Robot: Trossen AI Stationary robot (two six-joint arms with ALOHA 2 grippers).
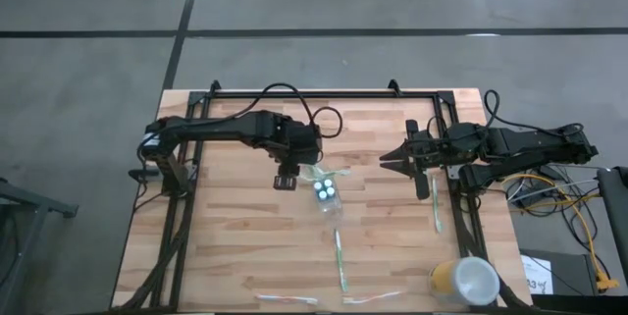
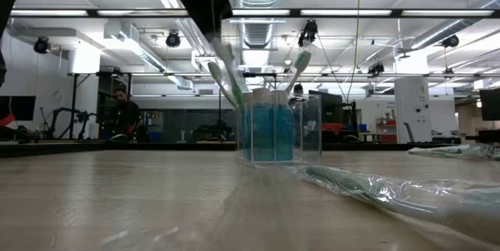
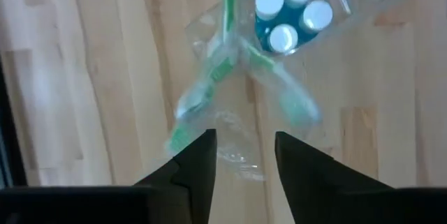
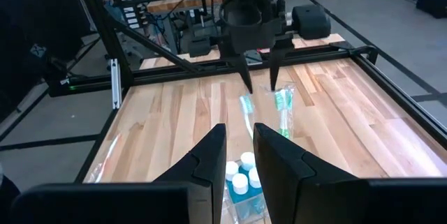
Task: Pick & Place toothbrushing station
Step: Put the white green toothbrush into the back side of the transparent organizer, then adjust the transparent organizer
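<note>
You have a wooden plank table (image 1: 226, 227) with a black frame running along its far edge and both sides. Near the middle stands a clear cup (image 1: 330, 197) holding white-capped tubes (image 1: 325, 189) and toothbrushes in clear wrappers that lean out toward the far edge. A wrapped toothbrush (image 1: 340, 260) lies on the boards between the cup and the near edge. Two more lie flat along the near edge, one (image 1: 287, 299) left of centre and one (image 1: 378, 298) right of it. Another (image 1: 436, 205) lies toward the right side. In the near right corner you see a yellow cup with a white top (image 1: 465, 281).
</note>
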